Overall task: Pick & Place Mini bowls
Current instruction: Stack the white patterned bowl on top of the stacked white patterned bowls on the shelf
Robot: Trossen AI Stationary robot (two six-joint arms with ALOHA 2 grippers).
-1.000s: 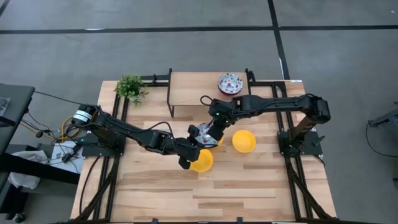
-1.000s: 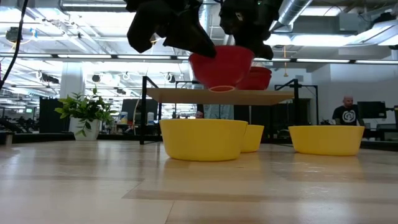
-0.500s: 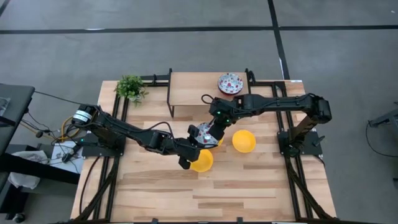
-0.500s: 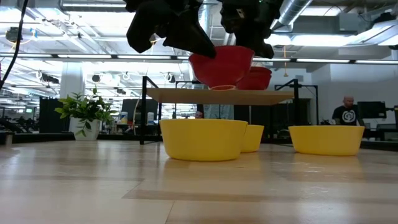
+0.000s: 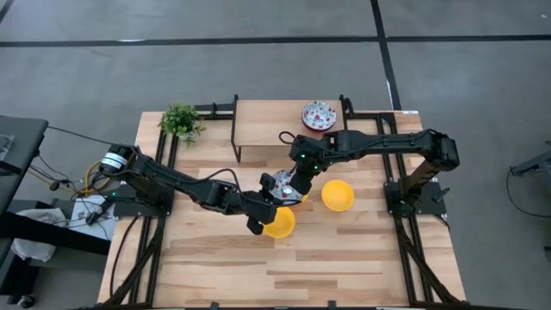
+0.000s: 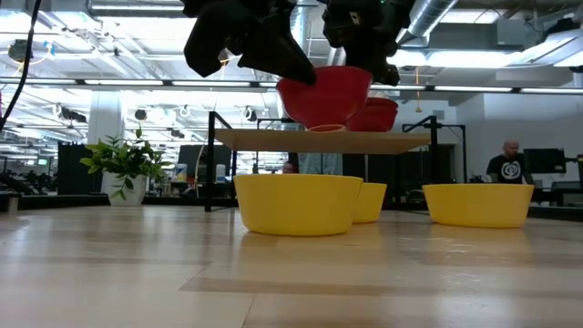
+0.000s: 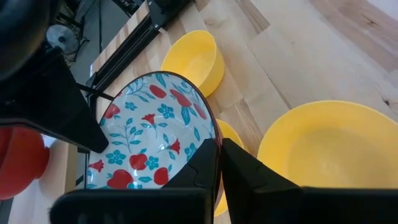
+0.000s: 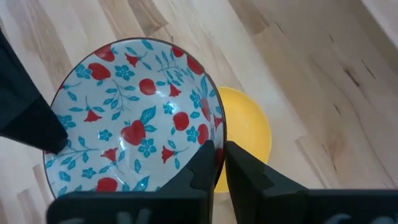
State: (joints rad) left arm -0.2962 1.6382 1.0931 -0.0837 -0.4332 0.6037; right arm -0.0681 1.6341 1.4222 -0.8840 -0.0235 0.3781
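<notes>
A floral mini bowl, white inside with red and blue flowers and red outside, hangs in the air between both grippers above the table's middle. My left gripper is shut on one side of its rim. My right gripper is shut on the opposite side. Three yellow mini bowls sit base down on the table: one by the left gripper, one to the right, and one partly hidden under the held bowl. A second floral bowl stands on the raised shelf. My left gripper pinches the floral bowl's rim, one finger inside the bowl and one outside. In the low view it comes slanting down from the left. The bowl is lifted clear of the table and roughly level. My right gripper pinches the opposite rim, one finger inside the bowl and one outside the wall. It comes slanting down from the right. The bowl hangs upright between the two grippers, above the yellow bowl beneath.
A raised wooden shelf on a black frame spans the far middle of the table. A small green potted plant stands at the far left corner. Bare wood lies along the near edge. A person shows in the room behind.
</notes>
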